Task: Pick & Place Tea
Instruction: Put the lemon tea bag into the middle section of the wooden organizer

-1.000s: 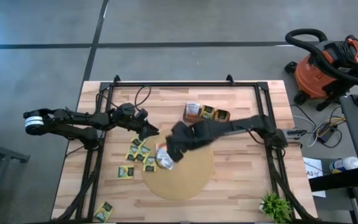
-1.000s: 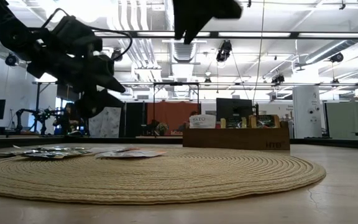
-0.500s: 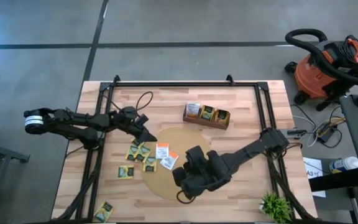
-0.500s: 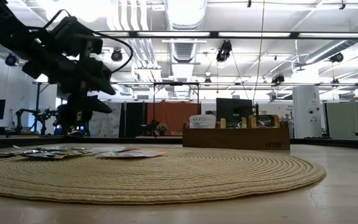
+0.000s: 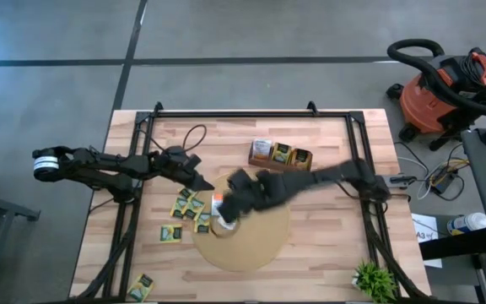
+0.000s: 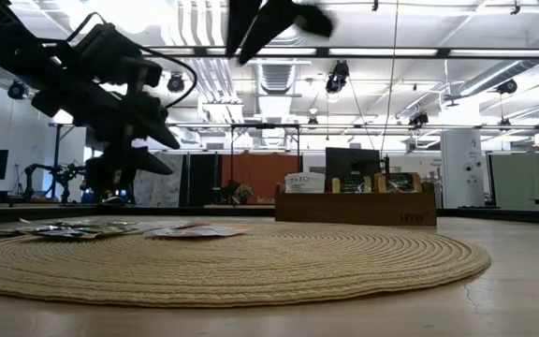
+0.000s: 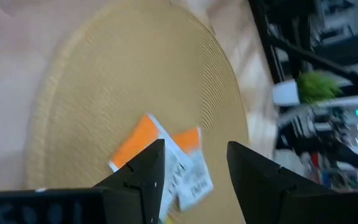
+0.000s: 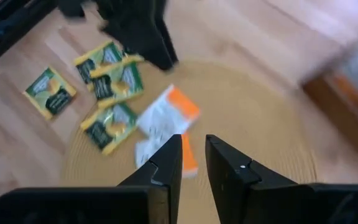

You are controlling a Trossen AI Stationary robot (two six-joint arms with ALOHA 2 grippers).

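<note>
**Both grippers hovering over the tea at the mat's edge**

Nearest the low camera, a small green plant (image 5: 373, 279) is standing at one front corner of the tabletop (image 5: 336, 253). A lone yellow-and-green sachet (image 5: 141, 287) is lying near the other front corner, well apart from the rest.

Farther in, the round tan mat (image 5: 256, 245) is lying flat on the wood. A cluster of yellow-and-green sachets (image 5: 188, 207) is lying across the mat's left edge, partly on the bare wood. One more of that kind (image 5: 171, 233) is lying just beside them, off the mat. On the mat, next to that cluster, two orange-and-white sachets (image 8: 166, 115) are lying overlapped.

The right gripper (image 5: 229, 205) is hanging directly above the orange-and-white pair. Its fingers (image 8: 166, 165) are standing only slightly parted, with nothing between them. The left gripper (image 5: 202, 183) is hovering close by, over the far left edge of the mat. It is pointing down toward the same sachets. Its fingers (image 7: 145, 174) are partly open and are gripping nothing.

Beyond both grippers, the long wooden box (image 5: 280, 155) is sitting on the tabletop past the mat. It is holding upright sachets in its compartments.

Past the tabletop, an orange shop vacuum (image 5: 441, 93) is standing on the floor.
</note>
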